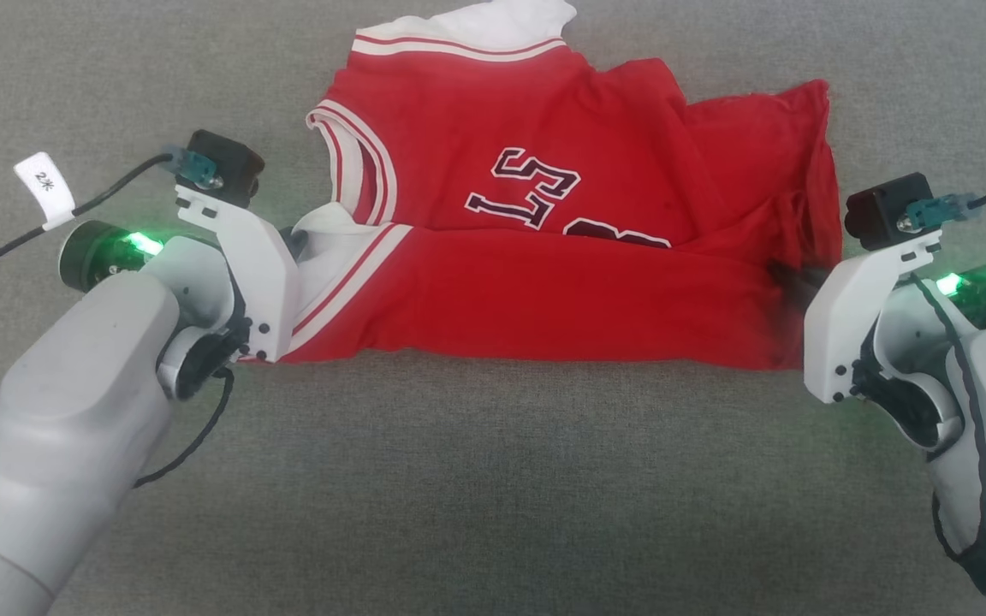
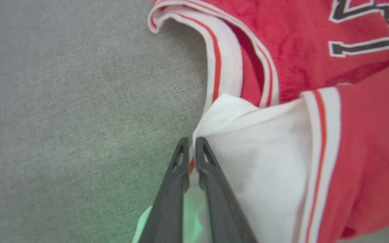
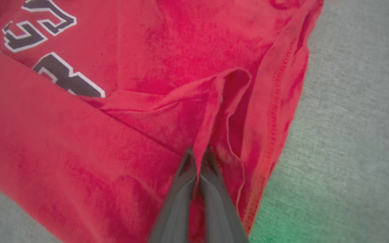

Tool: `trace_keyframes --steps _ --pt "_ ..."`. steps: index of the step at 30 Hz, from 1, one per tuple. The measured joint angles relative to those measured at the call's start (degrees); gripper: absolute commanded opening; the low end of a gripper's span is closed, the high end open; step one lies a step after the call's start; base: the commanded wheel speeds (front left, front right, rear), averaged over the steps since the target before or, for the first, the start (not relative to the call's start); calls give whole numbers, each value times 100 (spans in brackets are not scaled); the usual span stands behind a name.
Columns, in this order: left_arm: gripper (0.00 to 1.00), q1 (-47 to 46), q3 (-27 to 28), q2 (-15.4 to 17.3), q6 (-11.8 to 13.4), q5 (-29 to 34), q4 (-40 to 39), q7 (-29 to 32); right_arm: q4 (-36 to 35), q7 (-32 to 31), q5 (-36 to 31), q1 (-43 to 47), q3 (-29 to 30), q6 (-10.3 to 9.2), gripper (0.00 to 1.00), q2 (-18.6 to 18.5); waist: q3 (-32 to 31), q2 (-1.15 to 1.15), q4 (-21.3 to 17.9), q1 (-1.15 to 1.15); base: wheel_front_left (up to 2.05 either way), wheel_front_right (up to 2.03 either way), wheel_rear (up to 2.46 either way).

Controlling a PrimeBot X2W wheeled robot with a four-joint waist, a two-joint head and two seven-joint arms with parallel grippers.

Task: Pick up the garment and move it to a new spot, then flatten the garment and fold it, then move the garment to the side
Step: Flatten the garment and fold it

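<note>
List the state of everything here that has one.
garment, lying on the grey surface, near edge folded over the front, partly covering the number, held at both ends.
left hand, shut on the garment's white edge.
right hand, shut on a red fold of the garment.

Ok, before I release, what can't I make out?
- Head view: number on the garment, lower half under its folded flap.
- Head view: white top edge, cut by the frame.
- Left wrist view: left gripper, its grip depth, hidden by fingers.
- Right wrist view: right gripper tips, blurred into red folds.
</note>
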State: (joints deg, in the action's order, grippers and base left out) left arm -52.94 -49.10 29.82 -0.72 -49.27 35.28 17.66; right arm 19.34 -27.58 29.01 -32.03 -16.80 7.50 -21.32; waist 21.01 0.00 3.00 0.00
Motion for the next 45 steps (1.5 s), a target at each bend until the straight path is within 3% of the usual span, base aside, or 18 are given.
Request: trace_keyframes --steps 1,2,3,7,13,19,26,34,38,45 --pt "47 -21 19 -56 -44 -44 136 -22 31 -10 19 -24 -5 -1 35 12 -4 0 1 0 0 0 0" --pt "74 -43 24 -99 -86 -70 246 -23 46 -18 35 -46 -31 -1 58 13 -11 0 2 0 0 0 0" --pt "100 -68 40 -137 -137 -108 336 -29 44 -18 52 -57 -55 -1 100 9 -21 0 5 0 0 0 0" --pt "100 -183 104 -154 -301 -237 506 -36 -132 136 108 -14 -10 -1 100 -63 -128 0 34 0 0 0 0" --pt "100 -188 199 110 -205 -318 88 -20 -632 641 33 270 330 -1 100 -82 -311 0 65 0 0 0 0" --pt "100 251 240 549 218 -447 -979 390 -1112 1238 -283 661 777 -1 100 92 -450 0 45 0 0 0 0" --pt "100 973 241 1151 1012 -666 -2481 984 -1582 1938 -688 1029 1265 -2 100 463 -473 0 -79 0 0 0 0" --pt "100 1486 229 1677 1860 -732 -3604 1511 -1898 2098 -935 1377 1515 -2 100 809 -386 0 -234 0 0 0 0" --pt "100 1556 240 1804 2064 -732 -3668 1610 -2017 2120 -998 1511 1638 -2 100 923 -321 0 -289 0 0 0 0" --pt "100 1525 274 1599 1960 -835 -3094 1596 -2130 2047 -1058 1678 1734 -2 100 1092 -190 0 -396 0 0 0 0"
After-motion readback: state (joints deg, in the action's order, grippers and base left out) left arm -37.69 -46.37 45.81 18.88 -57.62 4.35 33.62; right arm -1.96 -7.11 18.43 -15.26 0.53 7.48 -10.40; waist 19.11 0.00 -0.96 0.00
